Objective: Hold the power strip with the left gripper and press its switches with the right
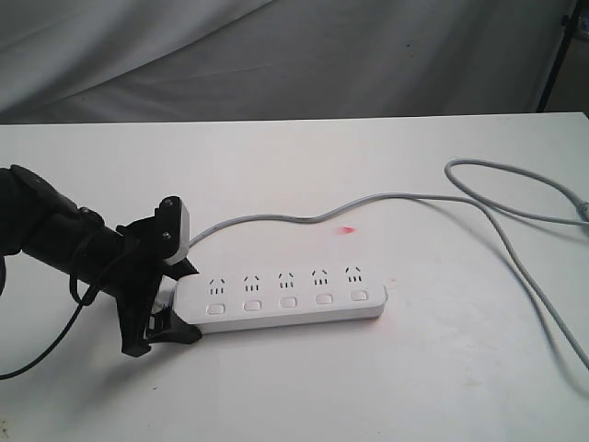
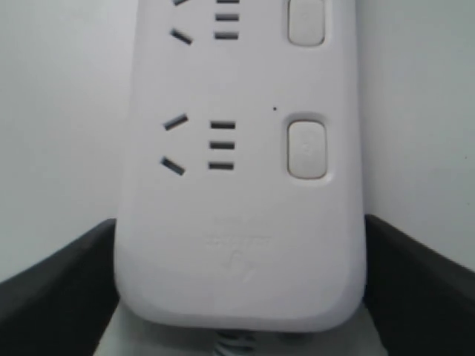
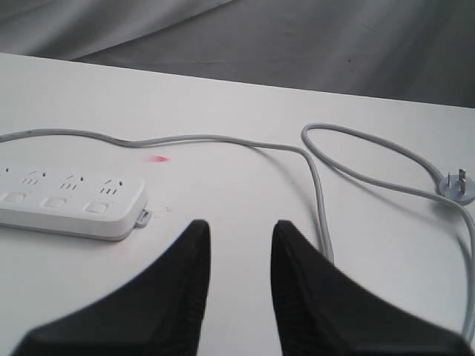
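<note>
The white power strip [image 1: 285, 295] lies flat on the white table [image 1: 276, 387], its sockets facing up. Its row of small white switches [image 1: 288, 301] runs along the near side. My left gripper [image 1: 178, 300] is open around the strip's left end, the cord end. In the left wrist view the black fingers [image 2: 67, 285] are at both long sides of the power strip [image 2: 237, 222], with one switch [image 2: 306, 148] close by. My right gripper [image 3: 239, 226] is mostly shut and holds nothing, hovering over bare table off the power strip's [image 3: 67, 200] free end. It is outside the exterior view.
The grey cord [image 1: 368, 198] runs from the left end behind the strip, then loops across the table's right side to a plug [image 3: 456, 184]. A small red light spot [image 1: 348, 230] sits behind the strip. Grey cloth [image 1: 276, 55] hangs behind the table's far edge.
</note>
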Robot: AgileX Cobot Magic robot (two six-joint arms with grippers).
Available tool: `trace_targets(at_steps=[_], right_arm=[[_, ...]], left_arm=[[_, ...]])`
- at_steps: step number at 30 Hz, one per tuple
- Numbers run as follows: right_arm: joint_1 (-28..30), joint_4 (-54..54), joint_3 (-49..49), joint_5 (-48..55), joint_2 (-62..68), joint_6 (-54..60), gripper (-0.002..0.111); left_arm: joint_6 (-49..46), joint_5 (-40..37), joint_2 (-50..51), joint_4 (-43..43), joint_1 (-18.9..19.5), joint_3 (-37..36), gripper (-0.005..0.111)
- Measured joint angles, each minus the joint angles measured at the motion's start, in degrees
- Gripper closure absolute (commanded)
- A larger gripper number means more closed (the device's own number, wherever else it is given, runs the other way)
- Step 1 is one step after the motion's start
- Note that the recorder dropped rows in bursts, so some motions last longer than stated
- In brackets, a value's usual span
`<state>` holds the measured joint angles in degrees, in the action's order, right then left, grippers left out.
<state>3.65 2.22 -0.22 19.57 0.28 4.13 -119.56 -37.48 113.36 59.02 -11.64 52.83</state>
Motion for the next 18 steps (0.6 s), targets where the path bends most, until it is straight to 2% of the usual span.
trace_targets(at_steps=[1, 2, 11, 15, 18], right_arm=[[0.0, 0.0, 0.0, 0.0, 0.0, 0.0, 0.081], [0.0, 0.0, 0.0, 0.0, 0.0, 0.0, 0.081], [0.0, 0.0, 0.0, 0.0, 0.0, 0.0, 0.081], [0.0, 0.0, 0.0, 0.0, 0.0, 0.0, 0.081], [0.0, 0.0, 0.0, 0.0, 0.0, 0.0, 0.081]], left_arm=[[0.0, 0.19, 0.0, 0.11, 0.0, 0.0, 0.012], [0.0, 0.43, 0.0, 0.09, 0.0, 0.26, 0.011], [0.41, 0.72, -0.51, -0.32, 0.0, 0.26, 0.012], [3.13, 1.28, -6.24, -0.98, 0.0, 0.16, 0.025], [3.48, 1.38, -10.23, -0.98, 0.0, 0.16, 0.04]])
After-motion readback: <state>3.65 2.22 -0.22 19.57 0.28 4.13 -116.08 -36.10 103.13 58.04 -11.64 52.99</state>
